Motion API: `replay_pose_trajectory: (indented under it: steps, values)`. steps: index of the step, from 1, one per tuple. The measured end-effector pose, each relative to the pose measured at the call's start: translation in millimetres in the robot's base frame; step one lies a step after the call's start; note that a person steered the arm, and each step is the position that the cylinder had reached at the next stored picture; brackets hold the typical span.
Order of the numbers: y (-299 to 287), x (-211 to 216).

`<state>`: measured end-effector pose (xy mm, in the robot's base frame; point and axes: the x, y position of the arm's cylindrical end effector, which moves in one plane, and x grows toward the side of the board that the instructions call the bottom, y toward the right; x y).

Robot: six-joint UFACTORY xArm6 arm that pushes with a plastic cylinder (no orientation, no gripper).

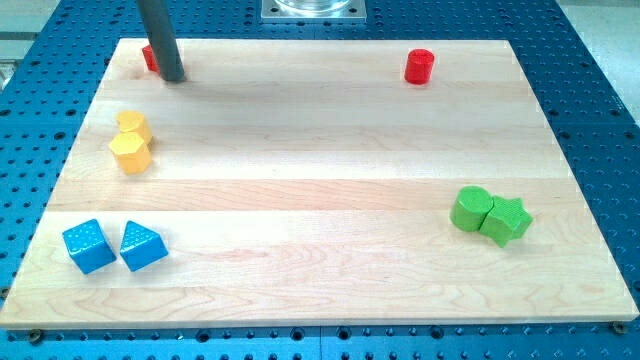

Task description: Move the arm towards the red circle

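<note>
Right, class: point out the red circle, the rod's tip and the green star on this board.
red circle [420, 66]: camera view, on its front side wall.
my tip [173, 78]: camera view, the rod's very end, beside a partly hidden red block.
green star [507, 220]: camera view, on its top face.

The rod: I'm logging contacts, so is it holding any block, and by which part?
Nothing is held. My tip stands at the right side of a partly hidden red block; whether they touch cannot be told.

Board [320, 190]: pale wood, banded grain. Blocks: red circle [419, 66], second red block [149, 57], two yellow [131, 142], two blue [112, 246], two green [490, 214]. Rod dark grey; surrounding table [600, 90] blue, dotted with holes.
</note>
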<state>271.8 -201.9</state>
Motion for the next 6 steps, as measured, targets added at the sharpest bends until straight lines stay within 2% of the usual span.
replay_pose_trajectory:
  steps: [1, 2, 3, 4, 5, 6]
  values:
    - [74, 8]
    - [187, -6]
    - [217, -49]
    - [247, -58]
    - [355, -55]
    - [424, -36]
